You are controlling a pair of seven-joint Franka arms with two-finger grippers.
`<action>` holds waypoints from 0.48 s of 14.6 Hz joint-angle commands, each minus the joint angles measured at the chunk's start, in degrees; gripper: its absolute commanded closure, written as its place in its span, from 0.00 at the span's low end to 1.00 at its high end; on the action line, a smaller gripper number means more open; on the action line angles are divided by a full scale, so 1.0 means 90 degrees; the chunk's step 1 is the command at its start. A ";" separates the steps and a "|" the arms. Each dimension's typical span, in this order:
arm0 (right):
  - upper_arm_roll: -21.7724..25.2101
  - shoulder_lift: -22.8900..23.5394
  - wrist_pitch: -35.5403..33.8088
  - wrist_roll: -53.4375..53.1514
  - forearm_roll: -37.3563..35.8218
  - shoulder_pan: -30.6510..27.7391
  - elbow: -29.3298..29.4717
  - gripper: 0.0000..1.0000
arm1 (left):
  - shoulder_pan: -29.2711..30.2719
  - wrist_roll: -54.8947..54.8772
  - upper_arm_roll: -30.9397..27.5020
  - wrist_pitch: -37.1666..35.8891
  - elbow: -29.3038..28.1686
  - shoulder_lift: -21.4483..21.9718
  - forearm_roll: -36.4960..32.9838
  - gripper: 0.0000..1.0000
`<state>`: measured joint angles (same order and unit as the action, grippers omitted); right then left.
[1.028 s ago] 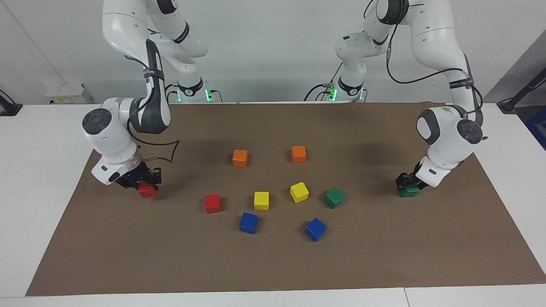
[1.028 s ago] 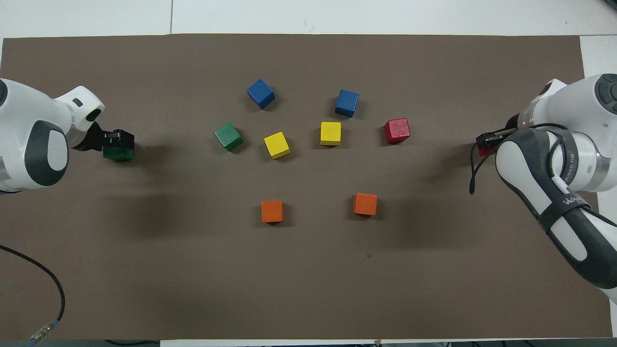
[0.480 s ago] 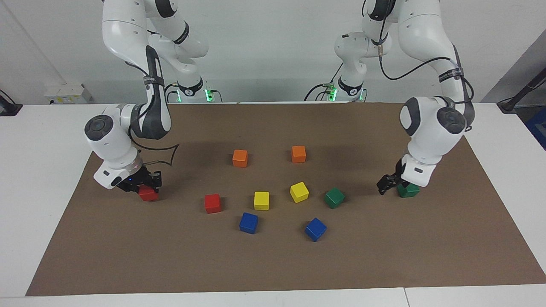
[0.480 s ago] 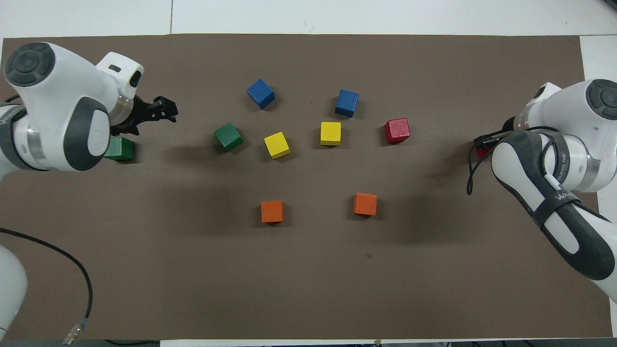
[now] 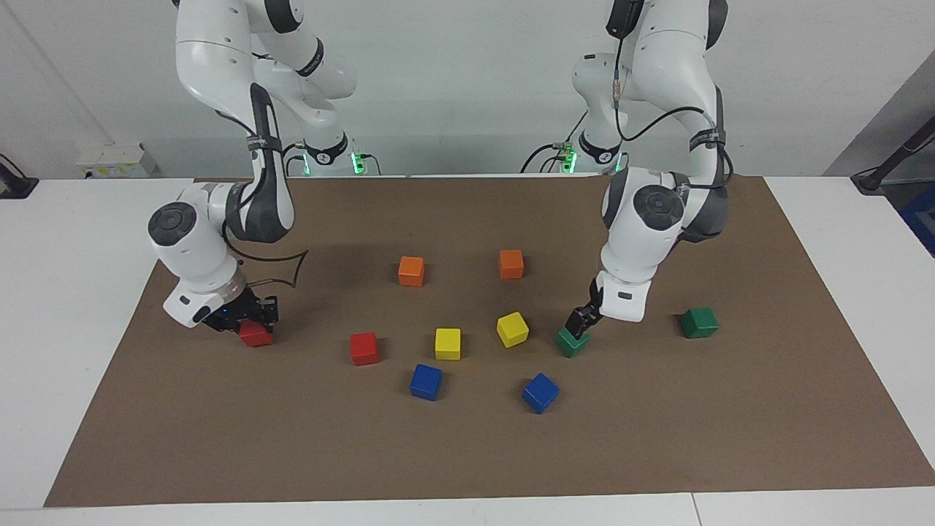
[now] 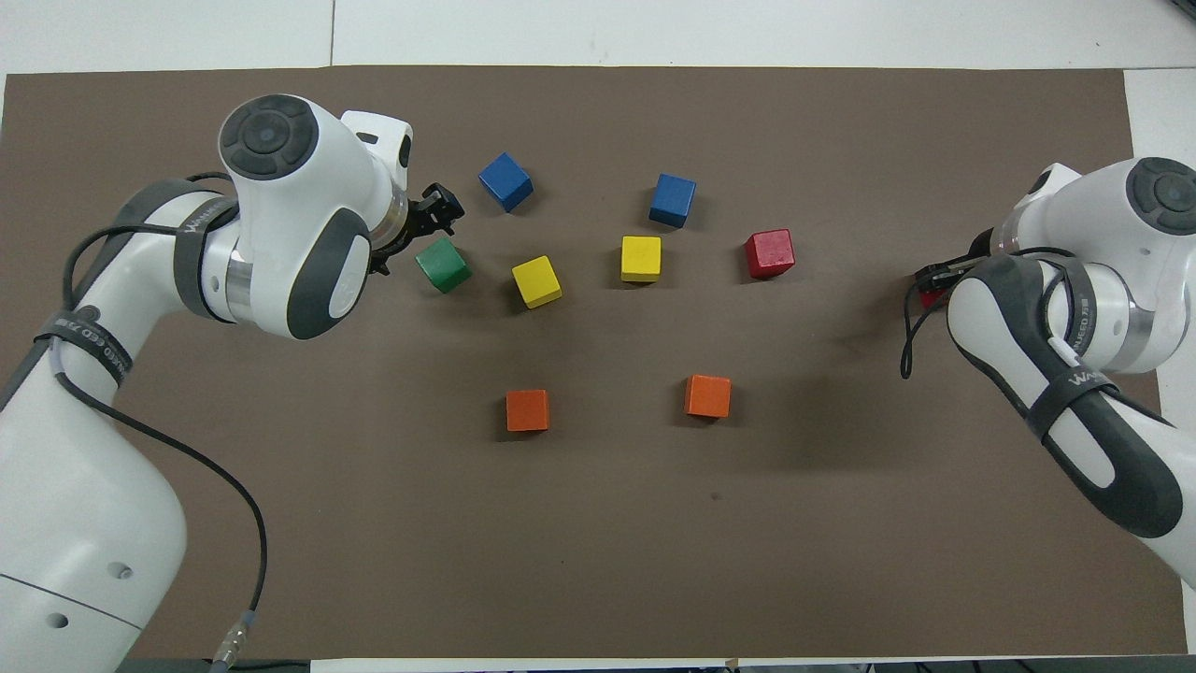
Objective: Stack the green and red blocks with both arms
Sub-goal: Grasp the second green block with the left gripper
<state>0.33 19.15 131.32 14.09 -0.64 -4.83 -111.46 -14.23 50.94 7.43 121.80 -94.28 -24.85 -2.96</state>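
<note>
My left gripper (image 5: 582, 321) is open and hangs over a dark green block (image 5: 572, 342) in the middle of the mat, its tips well clear of the block's top. The other green block (image 5: 700, 322) lies free toward the left arm's end; the left arm hides it in the overhead view. My right gripper (image 5: 248, 315) is shut on a red block (image 5: 254, 334) at mat level toward the right arm's end. The second red block (image 5: 364, 348) lies free in the middle group.
On the brown mat (image 5: 467, 453) lie two orange cubes (image 5: 411, 270) (image 5: 511, 264), two yellow cubes (image 5: 448, 343) (image 5: 512, 329) and two blue cubes (image 5: 426, 381) (image 5: 540, 392). The yellow cube nearest the left gripper sits close beside the middle green block.
My left gripper let go of the green block at its end of the mat and swung across to the middle green block. My right gripper sank slightly with the red block.
</note>
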 commanded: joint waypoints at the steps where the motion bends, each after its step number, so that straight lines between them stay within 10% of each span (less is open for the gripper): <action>1: -0.0085 -0.0038 0.0185 0.0192 0.0022 -0.0108 -0.0125 1.00 | -0.0099 0.0424 -0.0103 0.0274 0.0037 -0.0159 -0.0150 0.00; 7: -0.0085 0.0030 0.0243 0.0182 0.0022 -0.0108 -0.0125 1.00 | -0.0245 0.0434 -0.0112 0.0959 -0.0550 -0.0149 -0.0160 0.00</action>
<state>0.26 19.28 131.60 14.09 -0.64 -4.83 -111.85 -14.88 53.38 7.38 127.85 -97.19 -26.56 -3.27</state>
